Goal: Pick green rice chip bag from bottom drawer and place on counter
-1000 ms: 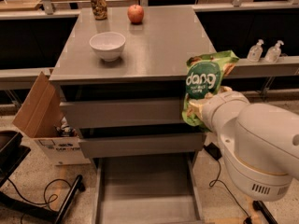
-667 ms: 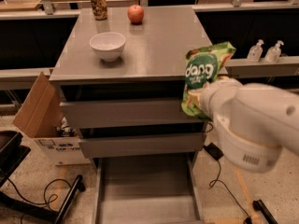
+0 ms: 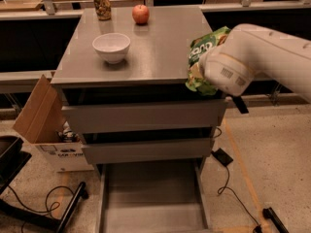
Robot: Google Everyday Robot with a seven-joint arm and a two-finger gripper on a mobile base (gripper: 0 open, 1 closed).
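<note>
The green rice chip bag (image 3: 206, 46) hangs at the right front edge of the counter (image 3: 155, 47), its top above the surface and its lower end in front of the edge. My gripper (image 3: 200, 77) is shut on the bag's lower part, mostly hidden behind my white wrist (image 3: 226, 72), which reaches in from the right. The bottom drawer (image 3: 150, 198) is pulled out below; what shows of its grey floor is bare. The two upper drawers are closed.
On the counter stand a white bowl (image 3: 111, 46), a red apple (image 3: 141, 13) and a can (image 3: 102, 4) at the back. A cardboard box (image 3: 43, 115) sits left of the cabinet. Cables (image 3: 228, 178) lie on the floor to the right.
My arm has moved back towards the counter with the bag, from in front of the upper drawers to the counter's right edge.
</note>
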